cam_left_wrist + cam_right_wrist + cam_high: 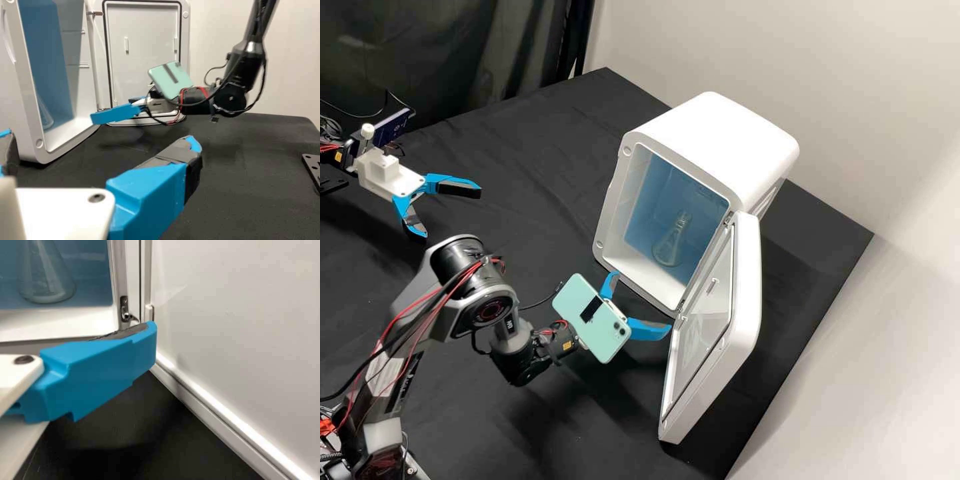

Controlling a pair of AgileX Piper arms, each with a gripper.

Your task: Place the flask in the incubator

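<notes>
Right fingers (648, 329): spread, empty, just before the incubator (720, 143) opening.
Left fingers (453, 183): spread, empty, above the tabletop (540, 167).
Flask (672, 241): upright inside the incubator.
Door (727, 313): open.

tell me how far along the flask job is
Done: the flask stands inside the incubator. In hand: nothing; the right gripper is open, empty, by the open door near its hinge, and the left gripper is open, off to the side. Left: seemingly only pulling the arm clear; the door is not shut.
</notes>
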